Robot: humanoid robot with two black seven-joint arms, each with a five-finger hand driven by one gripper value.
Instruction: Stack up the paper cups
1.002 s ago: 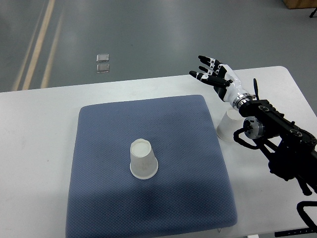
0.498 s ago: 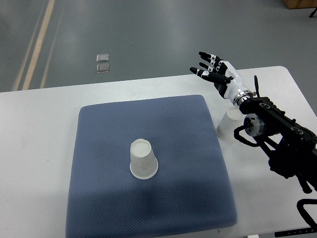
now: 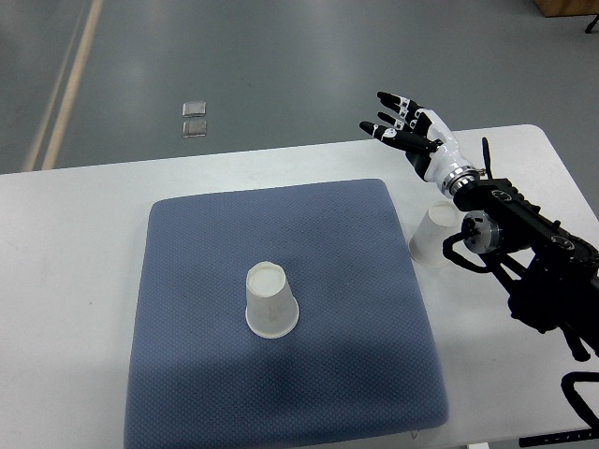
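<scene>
One white paper cup [image 3: 270, 300] stands upside down near the middle of the blue mat [image 3: 187, 281]. A second white paper cup [image 3: 431, 236] sits on the table just off the mat's right edge, partly hidden by my right forearm. My right hand [image 3: 404, 131] hangs open above the table's far edge, fingers spread, holding nothing, up and to the left of that second cup. The left arm does not show.
The white table [image 3: 75, 281] carries the mat. My black right arm [image 3: 533, 262] crosses the table's right side. Two small square plates [image 3: 195, 119] lie on the grey floor beyond the table.
My right hand has drifted slightly up and to the right, staying open. Both cups stand where they were.
</scene>
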